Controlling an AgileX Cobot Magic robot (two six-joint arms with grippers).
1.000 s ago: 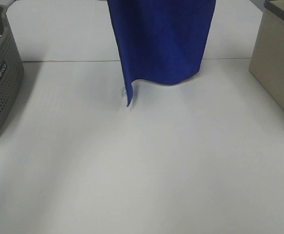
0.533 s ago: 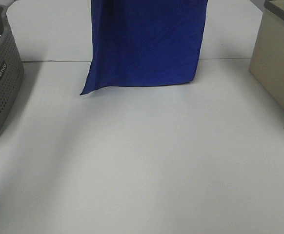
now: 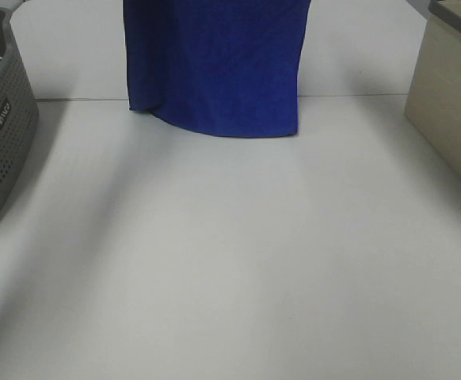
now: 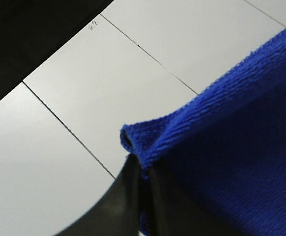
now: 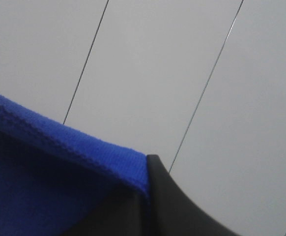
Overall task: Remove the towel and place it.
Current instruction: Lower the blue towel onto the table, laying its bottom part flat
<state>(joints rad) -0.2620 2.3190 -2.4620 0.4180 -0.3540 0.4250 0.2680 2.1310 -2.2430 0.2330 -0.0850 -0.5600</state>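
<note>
Towel point(image 4: 231, 147) corners lie closest to the wrist cameras. The left pincer point(image 4: 142, 172) is clamped shut on one top corner, where the plush edge bunches into a small roll just past its black tips. The right pincer point(image 5: 145, 189) is likewise closed on the other top corner, where the stitched hem runs straight in between its jaws. From those two pinches the blue cloth hangs as a wide curtain over the far part of the white bench point(image 3: 230, 261), with its top out of the high view. Its lower hem sags in a soft curve and folds a little at its left end. Whether that hem brushes the bench or hangs just clear I cannot tell. I judge the towel light, limp and thick-piled. It has no stiffness of its own, so it is likely to swing, fold and trail after any move, taking its shape only from the tension between the two grips. The pile looks grippy rather than slick, and nothing about it seems fragile, so a firm squeeze should be safe. The stitched corners are the best places to hold, since the hem gives a ridge to bite behind, while a hold in the open middle would let the cloth bunch. Farthest from the grips, at the bench's sides, stand a grey perforated basket point(image 3: 1, 119) on the left and a beige box point(image 3: 452, 103) on the right, both well apart from the cloth.
</note>
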